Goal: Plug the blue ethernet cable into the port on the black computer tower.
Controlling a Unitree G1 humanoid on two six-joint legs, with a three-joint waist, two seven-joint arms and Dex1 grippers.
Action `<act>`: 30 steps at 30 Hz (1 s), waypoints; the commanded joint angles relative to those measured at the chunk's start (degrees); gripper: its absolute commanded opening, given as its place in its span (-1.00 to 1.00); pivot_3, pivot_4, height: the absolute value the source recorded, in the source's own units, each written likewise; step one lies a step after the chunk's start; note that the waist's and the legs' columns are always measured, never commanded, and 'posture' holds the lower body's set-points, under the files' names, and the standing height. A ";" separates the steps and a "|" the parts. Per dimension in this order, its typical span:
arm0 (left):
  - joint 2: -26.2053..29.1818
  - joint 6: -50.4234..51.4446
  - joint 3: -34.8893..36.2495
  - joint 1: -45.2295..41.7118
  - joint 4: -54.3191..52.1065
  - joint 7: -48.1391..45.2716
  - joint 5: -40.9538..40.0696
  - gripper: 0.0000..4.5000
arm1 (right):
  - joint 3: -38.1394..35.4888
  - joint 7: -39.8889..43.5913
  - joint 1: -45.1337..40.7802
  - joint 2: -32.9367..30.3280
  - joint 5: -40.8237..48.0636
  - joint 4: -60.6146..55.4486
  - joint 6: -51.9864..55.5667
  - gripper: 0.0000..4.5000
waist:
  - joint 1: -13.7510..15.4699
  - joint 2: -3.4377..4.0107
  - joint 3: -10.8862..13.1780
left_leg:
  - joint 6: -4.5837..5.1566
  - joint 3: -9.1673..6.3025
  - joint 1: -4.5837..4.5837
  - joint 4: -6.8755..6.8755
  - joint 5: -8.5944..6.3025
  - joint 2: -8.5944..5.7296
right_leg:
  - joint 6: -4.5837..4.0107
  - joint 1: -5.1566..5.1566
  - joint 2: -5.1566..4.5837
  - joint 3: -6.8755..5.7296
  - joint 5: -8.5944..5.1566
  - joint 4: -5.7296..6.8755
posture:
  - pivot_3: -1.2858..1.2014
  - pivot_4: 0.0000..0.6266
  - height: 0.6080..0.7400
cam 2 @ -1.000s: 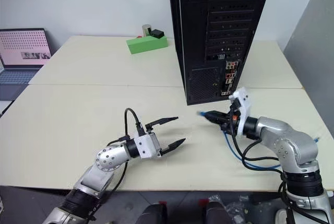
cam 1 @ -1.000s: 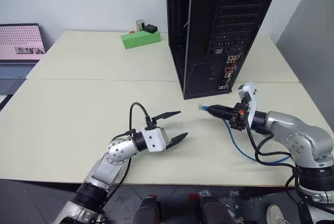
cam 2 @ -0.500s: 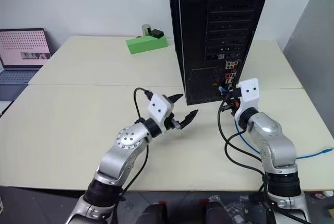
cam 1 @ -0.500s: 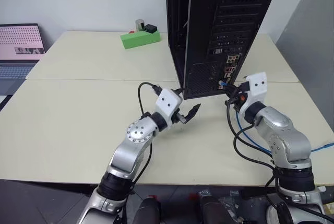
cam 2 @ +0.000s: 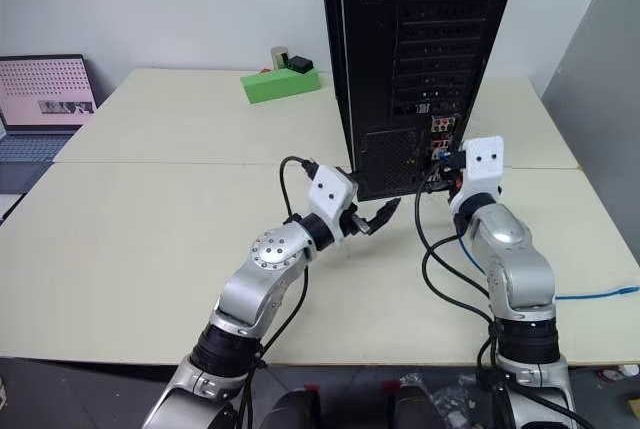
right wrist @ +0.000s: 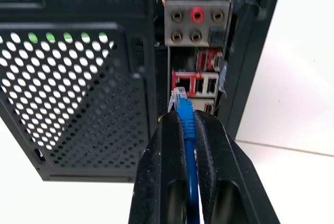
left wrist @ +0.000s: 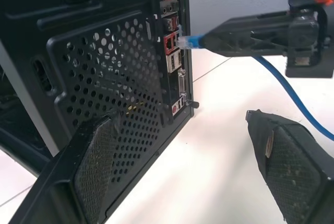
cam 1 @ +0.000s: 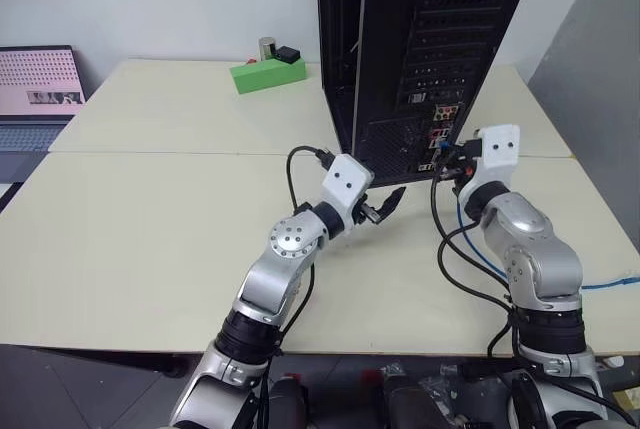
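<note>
Flanking tower (cam 1: 420,59): green block (cam 1: 268,75), laptop (cam 1: 38,89)

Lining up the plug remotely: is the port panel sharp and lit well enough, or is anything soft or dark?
Right wrist view: blue ethernet cable plug and red ports crisp, own fingers soft. Left wrist view: right gripper sharp, near fingers blurred. Eye views: black computer tower interior dark, no glare.

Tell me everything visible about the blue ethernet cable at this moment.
The blue ethernet cable is a thin, bright blue cord ending in a small clear-blue plug. The right gripper is shut on it just behind the plug, which points at the red-framed ports on the rear of the black computer tower, close to them but not visibly seated. Behind the gripper the cord trails across the table toward its right edge.
</note>
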 commanded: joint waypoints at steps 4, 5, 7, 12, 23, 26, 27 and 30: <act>0.21 -2.53 -0.50 -0.72 -0.98 -1.50 1.05 0.80 | -1.07 0.79 -2.06 -0.47 0.17 0.08 -0.52 -1.00 | -0.02 0.00 0.00 | 0.00 0.00 0.01 0.00 0.00 0.00 | 0.00 0.00 0.00 0.00 0.00 0.00 | 0.03 -0.52 1.00; 0.21 -2.57 -0.44 -0.71 -0.98 -1.55 1.09 0.80 | -1.06 0.74 -2.35 -0.48 0.04 0.56 -0.75 -1.00 | -0.02 0.00 0.00 | 0.00 0.00 0.01 0.00 0.00 0.00 | 0.00 0.00 0.00 0.00 0.00 0.00 | 0.03 -0.52 1.00; 0.24 -2.64 -0.42 -0.55 -1.12 -1.62 1.17 0.80 | -1.03 0.69 -2.87 -0.47 -0.16 1.44 -1.19 -1.00 | -0.02 0.00 0.00 | 0.00 0.00 0.00 0.00 0.00 0.00 | 0.00 0.00 0.00 0.01 0.00 0.00 | 0.03 -0.52 1.00; 0.51 -2.94 -0.63 -0.12 -1.51 -1.96 1.65 0.80 | -0.86 0.82 -3.71 -0.60 -0.54 3.17 -2.34 -1.00 | -0.02 0.00 0.00 | 0.00 0.00 0.00 0.00 0.00 0.00 | 0.00 0.00 0.00 0.00 0.00 0.00 | 0.03 -0.52 1.00; 0.66 -3.19 -1.08 0.06 -2.02 -2.64 2.39 0.80 | -1.05 0.81 -5.45 -0.63 -1.94 6.17 -4.54 -1.00 | -0.02 0.00 0.00 | 0.00 0.01 0.00 0.00 0.00 0.00 | 0.00 -0.01 0.00 0.00 0.00 0.00 | 0.03 -0.52 1.00; 0.61 -3.23 -1.30 0.08 -1.97 -2.69 2.52 0.80 | -0.96 1.01 -5.82 -0.76 -2.32 6.90 -5.13 -1.00 | -0.02 0.00 0.00 | 0.00 0.01 0.00 -0.01 0.00 0.00 | 0.00 -0.01 0.00 0.01 0.00 0.00 | 0.03 -0.52 1.00; 0.62 -3.24 -1.32 0.07 -1.96 -2.69 2.52 0.80 | -0.97 1.05 -5.90 -0.77 -2.38 7.05 -5.22 -1.00 | -0.02 0.00 0.00 | 0.00 0.01 0.00 0.00 0.00 0.00 | 0.00 -0.01 0.00 0.01 0.00 0.00 | 0.03 -0.52 1.00; 0.72 -3.43 -1.23 0.13 -1.80 -2.78 2.49 0.80 | -0.85 1.01 -6.07 -0.75 -2.68 7.72 -5.71 -1.00 | -0.01 0.00 0.00 | 0.00 0.01 0.00 0.00 0.00 0.00 | 0.00 -0.01 0.00 0.01 0.00 0.00 | 0.03 -0.52 1.00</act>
